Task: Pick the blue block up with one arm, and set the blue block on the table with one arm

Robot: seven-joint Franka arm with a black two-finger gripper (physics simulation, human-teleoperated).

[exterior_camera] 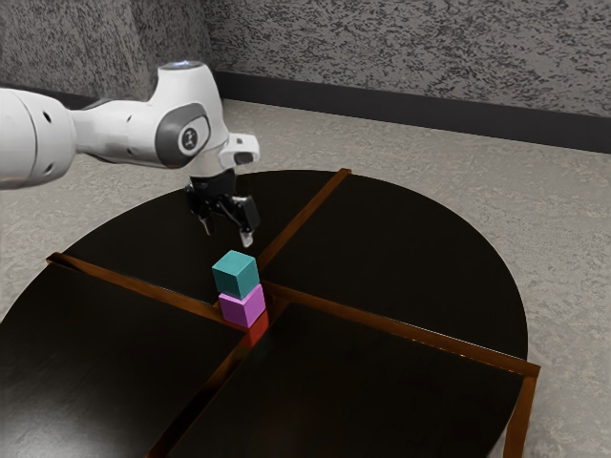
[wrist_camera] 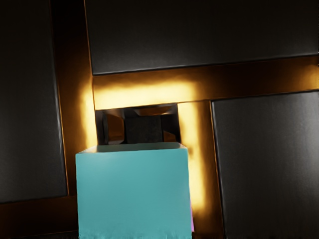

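Blue block (exterior_camera: 236, 275) atop pink block (exterior_camera: 242, 307)

In the exterior view, the white arm (exterior_camera: 36, 138) is cut off by the left edge, its base out of sight. The emblem (exterior_camera: 189, 139) on its joint is too small to read. The round surface (exterior_camera: 410, 229) runs out past the left and lower edges, and its leg (exterior_camera: 520, 415) is cut off below. The wall (exterior_camera: 401, 48) is cut off above. The pink block (exterior_camera: 252, 307) has its top hidden beneath the blue block (exterior_camera: 229, 279).

In the wrist view, the blue block is cut off by the lower edge, where its face turns ragged; it hides nearly all of the pink block and part of the dark recess (wrist_camera: 143, 129). What lies deep inside the recess is too dark to tell.
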